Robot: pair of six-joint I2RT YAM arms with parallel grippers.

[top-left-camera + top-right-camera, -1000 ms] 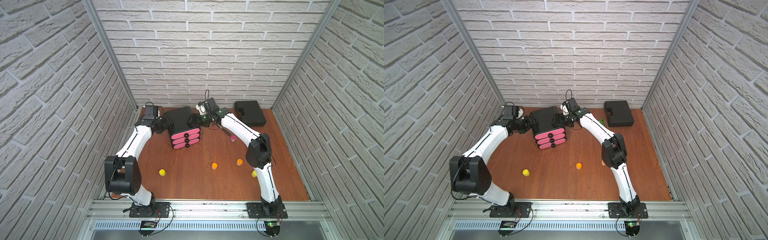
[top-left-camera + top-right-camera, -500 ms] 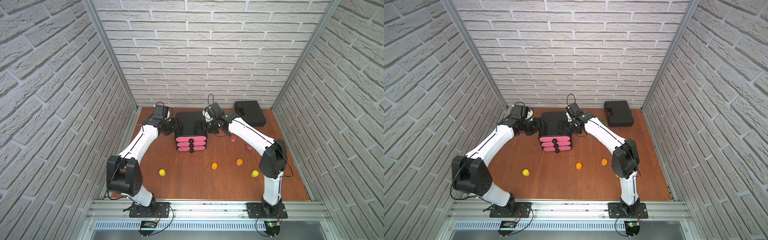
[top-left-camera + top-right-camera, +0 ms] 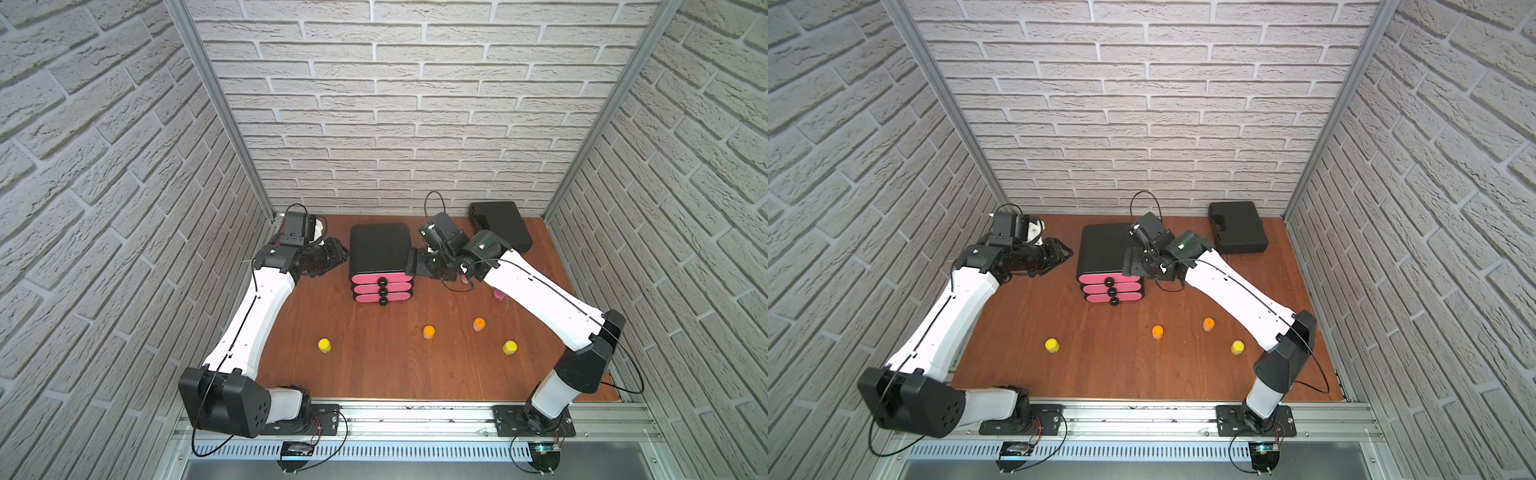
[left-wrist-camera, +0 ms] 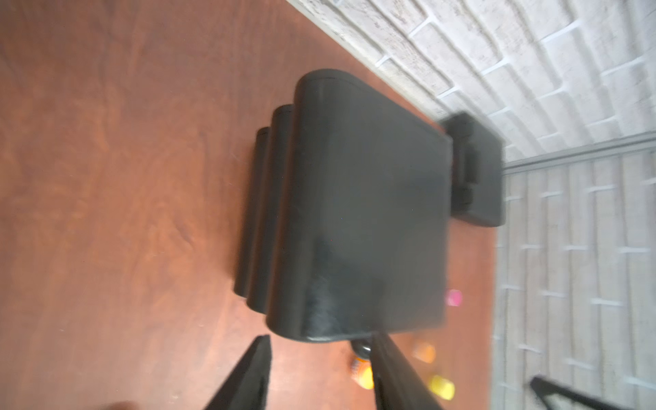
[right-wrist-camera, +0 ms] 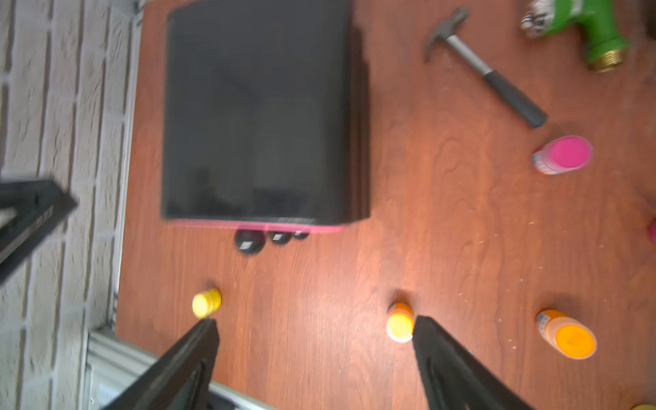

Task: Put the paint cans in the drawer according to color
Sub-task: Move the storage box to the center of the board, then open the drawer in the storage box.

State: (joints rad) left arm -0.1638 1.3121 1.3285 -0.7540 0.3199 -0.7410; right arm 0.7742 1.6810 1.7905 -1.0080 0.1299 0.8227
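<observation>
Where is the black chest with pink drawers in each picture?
Top view: chest back centre, pink fronts toward camera.
Top view: chest likewise back centre.
Left wrist: chest fills the middle, seen side-on.
Right wrist: chest from above, three knobs showing.
Shared landmark: the orange paint can farther from the chest.

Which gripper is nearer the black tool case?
Right. The right gripper is at the side of the chest facing the case; the left gripper is at the chest's opposite side.

Pale brick walls (image 3: 415,124) (reddish wood floor (image 3: 374,374))
</observation>
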